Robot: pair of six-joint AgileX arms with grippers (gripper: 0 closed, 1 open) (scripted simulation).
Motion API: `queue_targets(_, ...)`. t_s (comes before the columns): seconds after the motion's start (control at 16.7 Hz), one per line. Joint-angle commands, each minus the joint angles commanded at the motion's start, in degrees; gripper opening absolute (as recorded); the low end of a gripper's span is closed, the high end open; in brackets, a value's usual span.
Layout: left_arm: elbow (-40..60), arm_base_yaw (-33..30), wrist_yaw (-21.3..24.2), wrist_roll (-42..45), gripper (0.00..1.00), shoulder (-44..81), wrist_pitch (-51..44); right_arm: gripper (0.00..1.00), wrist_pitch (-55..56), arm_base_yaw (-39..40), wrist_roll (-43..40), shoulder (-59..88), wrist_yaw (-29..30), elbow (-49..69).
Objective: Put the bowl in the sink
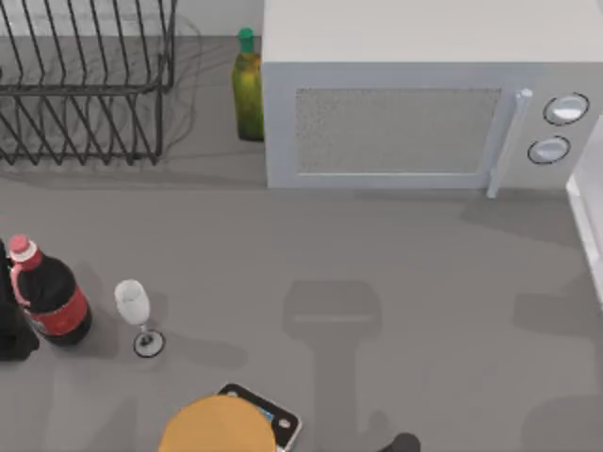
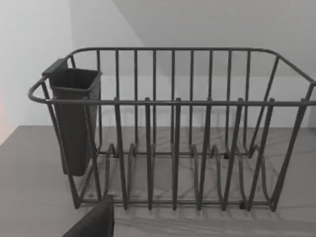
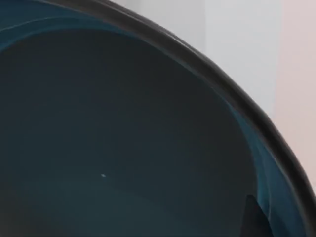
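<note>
The bowl [image 3: 123, 138] sits right in front of the right wrist camera. Its glossy teal-blue inside is turned toward the lens, and its dark rim arcs across a pale wall behind it. A dark fingertip [image 3: 253, 217] of my right gripper lies over the bowl's inner wall near the rim, so that gripper is shut on the tilted, lifted bowl. A white rim [image 1: 586, 221] runs along the table's right side; I cannot tell whether it is the sink. My left arm [image 1: 9, 330] stays at the far left edge, behind the cola bottle.
A microwave [image 1: 396, 122] stands at the back, with a green bottle [image 1: 248, 89] to its left. A wire dish rack [image 1: 85, 85] fills the back left. Front left are a cola bottle [image 1: 52, 297] and a wine glass [image 1: 137, 311]. A round orange-topped thing [image 1: 221, 428] lies at the front.
</note>
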Motion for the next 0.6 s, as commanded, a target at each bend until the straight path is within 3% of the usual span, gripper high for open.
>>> queue_targets(0.24,0.00,0.00,0.00,0.00,1.00,0.00,0.00,0.00,8.46,1.43,-1.29,-1.33,-3.62,-2.07)
queue_targets(0.6,0.00,0.00,0.00,0.00,1.00,0.00,0.00,0.00,8.92,1.40,-1.27,-1.19,-3.82,-1.99)
